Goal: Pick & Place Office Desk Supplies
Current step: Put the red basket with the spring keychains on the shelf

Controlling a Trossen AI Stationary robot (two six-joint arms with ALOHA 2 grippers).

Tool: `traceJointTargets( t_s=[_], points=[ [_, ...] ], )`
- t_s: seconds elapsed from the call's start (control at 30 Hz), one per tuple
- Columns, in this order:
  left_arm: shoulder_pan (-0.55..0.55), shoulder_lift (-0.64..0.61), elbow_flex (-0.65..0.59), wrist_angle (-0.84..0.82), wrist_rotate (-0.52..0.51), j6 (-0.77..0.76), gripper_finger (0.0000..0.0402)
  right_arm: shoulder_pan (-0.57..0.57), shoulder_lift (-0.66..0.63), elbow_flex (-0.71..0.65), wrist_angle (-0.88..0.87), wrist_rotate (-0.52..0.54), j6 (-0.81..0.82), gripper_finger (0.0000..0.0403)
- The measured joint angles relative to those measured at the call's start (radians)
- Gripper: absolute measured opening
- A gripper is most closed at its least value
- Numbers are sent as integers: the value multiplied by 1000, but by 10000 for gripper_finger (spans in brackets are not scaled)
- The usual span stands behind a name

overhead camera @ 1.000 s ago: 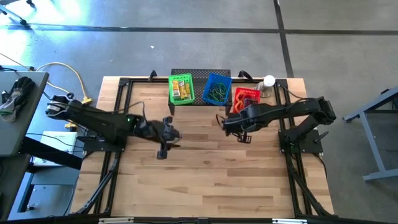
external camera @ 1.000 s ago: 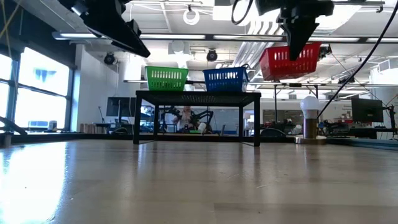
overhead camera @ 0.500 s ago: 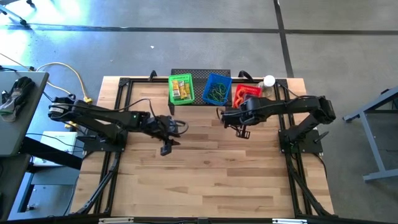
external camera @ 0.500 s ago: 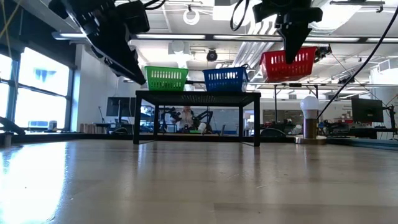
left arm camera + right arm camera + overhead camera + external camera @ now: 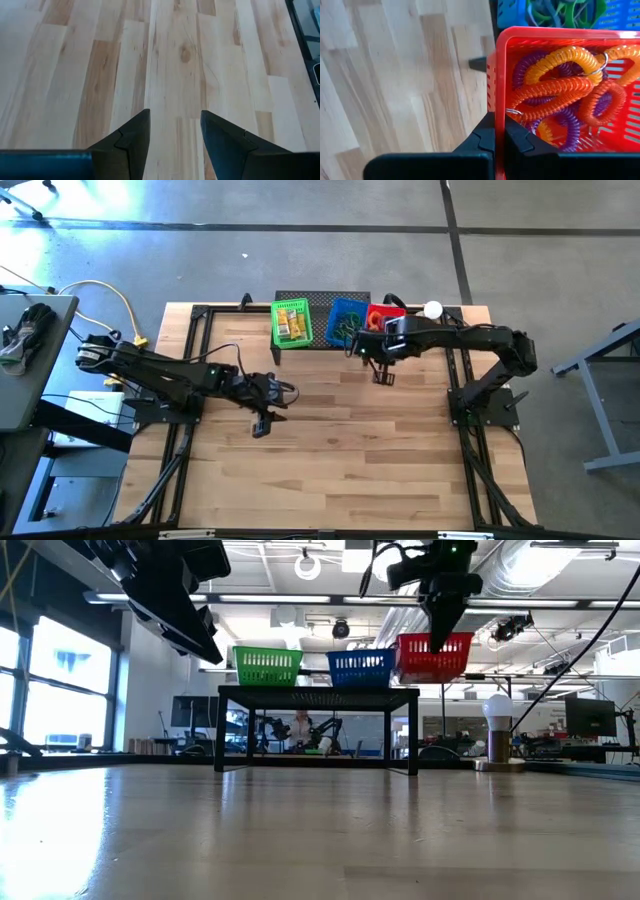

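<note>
While the left claw (image 5: 262,420) hangs over bare wood near the middle of the surface (image 5: 330,470), its fingers (image 5: 131,137) are parted with nothing between them, so that arm looks to be waiting.

Further along, at the far edge, a black perforated stand (image 5: 322,302) carries a green basket (image 5: 291,322) holding small yellow packets (image 5: 290,326), and beside it a blue basket (image 5: 347,321) with a tangle of green and grey loops (image 5: 560,9).

Right of those, the right claw (image 5: 381,368) is clenched on the near wall of a red basket (image 5: 547,39); the low view shows that basket with its rim a little above the blue one's and close against it, though whether it rests on the stand or hangs just above it cannot be told. Inside lie coiled orange loops (image 5: 555,89) and purple loops (image 5: 530,62) with small metal rings.

The basket is likely thin slotted plastic: light, a little springy, and inclined to tilt when pinched at one wall only, so a slow, level carry seems wise. The coils themselves look soft, stretchy and prone to snagging one another; gripping a single coil at the top of its arc, clear of neighbours, would probably lift it cleanly. Beyond the red basket stands a silver cup with a white ball (image 5: 432,310).
</note>
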State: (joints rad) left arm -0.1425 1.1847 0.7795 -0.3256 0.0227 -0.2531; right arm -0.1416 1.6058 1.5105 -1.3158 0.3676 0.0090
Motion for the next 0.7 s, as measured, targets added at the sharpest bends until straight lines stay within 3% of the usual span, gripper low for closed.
traceJointTargets(
  t_s=[0.7],
  points=[
    [-12,0,0,-4,-1,-6,170,-106,25,-1,197,-109,-253,3]
  ],
)
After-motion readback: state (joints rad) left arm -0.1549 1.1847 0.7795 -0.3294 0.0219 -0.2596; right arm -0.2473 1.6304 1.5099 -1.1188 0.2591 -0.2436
